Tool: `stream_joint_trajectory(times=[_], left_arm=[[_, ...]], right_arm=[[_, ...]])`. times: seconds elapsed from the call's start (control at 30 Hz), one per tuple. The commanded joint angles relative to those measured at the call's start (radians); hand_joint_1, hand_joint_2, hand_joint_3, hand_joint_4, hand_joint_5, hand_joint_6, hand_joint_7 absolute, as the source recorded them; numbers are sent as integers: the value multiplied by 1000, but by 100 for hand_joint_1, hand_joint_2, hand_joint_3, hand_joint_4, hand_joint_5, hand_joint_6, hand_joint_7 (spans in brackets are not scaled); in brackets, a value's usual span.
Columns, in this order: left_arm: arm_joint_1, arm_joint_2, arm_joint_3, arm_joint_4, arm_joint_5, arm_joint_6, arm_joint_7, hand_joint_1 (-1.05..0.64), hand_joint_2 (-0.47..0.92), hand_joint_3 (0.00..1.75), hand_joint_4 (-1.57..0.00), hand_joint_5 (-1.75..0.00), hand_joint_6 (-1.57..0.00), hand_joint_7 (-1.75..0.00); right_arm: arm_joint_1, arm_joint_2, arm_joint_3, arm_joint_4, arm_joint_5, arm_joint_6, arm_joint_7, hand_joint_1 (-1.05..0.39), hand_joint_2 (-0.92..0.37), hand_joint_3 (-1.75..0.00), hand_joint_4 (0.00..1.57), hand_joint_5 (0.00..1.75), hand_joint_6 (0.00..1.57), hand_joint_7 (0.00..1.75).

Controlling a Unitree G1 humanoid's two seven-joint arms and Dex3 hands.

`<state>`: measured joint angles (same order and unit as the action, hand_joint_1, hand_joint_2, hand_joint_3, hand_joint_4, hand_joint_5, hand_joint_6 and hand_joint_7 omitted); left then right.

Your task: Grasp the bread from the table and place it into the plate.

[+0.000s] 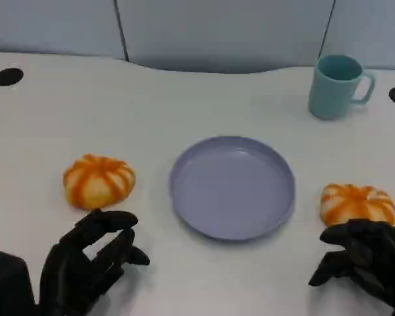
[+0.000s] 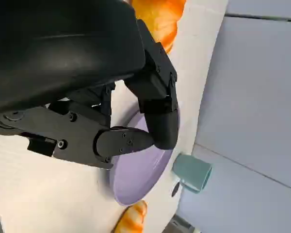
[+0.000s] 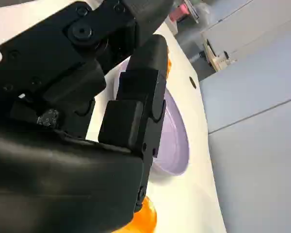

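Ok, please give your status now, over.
Both hands, left and right, open, holding nothing. Two breads on table, plate bare. Path unobstructed.

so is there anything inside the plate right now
Nothing: the plate shows only its bare lilac surface. Both bread pieces lie on the table beside it. In the left wrist view, the left hand hides part of the plate.

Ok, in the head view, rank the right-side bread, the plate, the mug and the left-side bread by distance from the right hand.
1. Right-side bread, just beyond the right hand.
2. Plate, centre.
3. Mug, far right.
4. Left-side bread, across the table.
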<state>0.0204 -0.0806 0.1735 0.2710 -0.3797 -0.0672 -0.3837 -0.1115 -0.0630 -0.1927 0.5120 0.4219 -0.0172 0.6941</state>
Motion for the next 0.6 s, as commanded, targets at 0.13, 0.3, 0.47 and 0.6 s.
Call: stream_joint_trajectory(times=[0.13, 0.3, 0.47, 0.6], left_arm=[[-3, 13, 11, 1, -3, 0, 13, -19, 85, 48, -69, -145, -72, -101], [-2, 8, 10, -1, 4, -3, 27, -19, 85, 48, -70, -144, -73, -102], [-6, 16, 9, 6, -6, -4, 8, -20, 84, 49, -70, -144, -73, -102], [-4, 21, 6, 1, -3, 1, 10, -19, 84, 50, -70, -145, -73, -103]], right_arm=[[-1, -10, -5, -1, 5, -8, 8, -97, -70, 0, 150, 50, 156, 0], [-2, -9, -6, 2, 3, -13, 8, -96, -70, 0, 149, 51, 156, 0], [-4, -10, -6, 3, 4, -9, 9, -95, -70, 0, 150, 50, 156, 0], [-4, -8, -7, 5, 5, -11, 8, -94, -70, 0, 151, 49, 156, 0]])
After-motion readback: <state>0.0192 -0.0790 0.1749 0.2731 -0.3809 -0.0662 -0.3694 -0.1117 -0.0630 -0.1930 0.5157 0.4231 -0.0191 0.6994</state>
